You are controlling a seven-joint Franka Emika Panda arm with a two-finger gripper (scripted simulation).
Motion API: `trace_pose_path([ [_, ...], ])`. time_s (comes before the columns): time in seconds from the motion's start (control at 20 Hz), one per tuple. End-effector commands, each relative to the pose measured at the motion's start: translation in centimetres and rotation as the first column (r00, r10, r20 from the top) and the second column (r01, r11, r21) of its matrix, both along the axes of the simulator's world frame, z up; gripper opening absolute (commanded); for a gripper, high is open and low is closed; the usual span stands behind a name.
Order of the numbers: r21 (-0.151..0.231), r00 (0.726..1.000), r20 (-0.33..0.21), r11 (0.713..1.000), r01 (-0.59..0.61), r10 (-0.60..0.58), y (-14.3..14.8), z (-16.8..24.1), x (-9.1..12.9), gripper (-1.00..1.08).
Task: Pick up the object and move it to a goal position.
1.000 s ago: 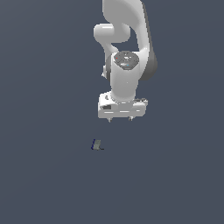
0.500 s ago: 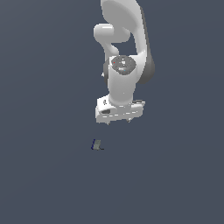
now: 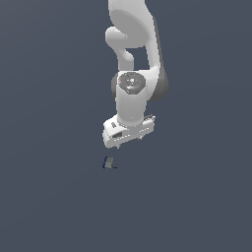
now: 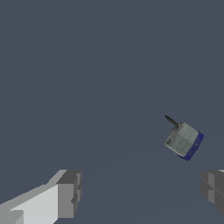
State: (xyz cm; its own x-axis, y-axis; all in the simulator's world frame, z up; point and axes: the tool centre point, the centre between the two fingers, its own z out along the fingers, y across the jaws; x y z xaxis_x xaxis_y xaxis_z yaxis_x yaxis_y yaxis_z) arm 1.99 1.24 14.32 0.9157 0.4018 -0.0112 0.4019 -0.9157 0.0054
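Observation:
The object (image 3: pixel 109 163) is a tiny grey-olive slanted block with dark blue edging, lying on the dark floor. In the exterior view my white gripper (image 3: pixel 132 143) hangs above it, a little toward the exterior view's right, and does not touch it. The wrist view shows the object (image 4: pixel 183 140) as a grey block with a blue edge and a thin dark stalk. It lies ahead of the grey fingertips (image 4: pixel 70 192), nearer to one of them. The gripper (image 4: pixel 142 190) is open, its fingers far apart with nothing between them.
A plain dark grey-blue floor (image 3: pixel 49 197) fills both views. The white arm (image 3: pixel 133 74) rises above the gripper.
The gripper has come down and shifted toward the exterior view's left, closer to the object, and its hand has turned. The object has not moved.

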Motion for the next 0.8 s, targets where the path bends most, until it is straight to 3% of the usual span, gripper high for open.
trace_pose_path([
  [0.0,-0.001,0.998,-0.001,0.998,-0.064,0.064,-0.5,-0.5,0.3,1.0],
  [0.35,-0.001,0.972,-0.003,0.972,-0.235,0.235,-1.9,-1.9,1.2,1.0],
  [0.75,0.001,0.907,-0.004,0.907,-0.42,0.42,-3.6,-3.6,2.2,1.0],
])
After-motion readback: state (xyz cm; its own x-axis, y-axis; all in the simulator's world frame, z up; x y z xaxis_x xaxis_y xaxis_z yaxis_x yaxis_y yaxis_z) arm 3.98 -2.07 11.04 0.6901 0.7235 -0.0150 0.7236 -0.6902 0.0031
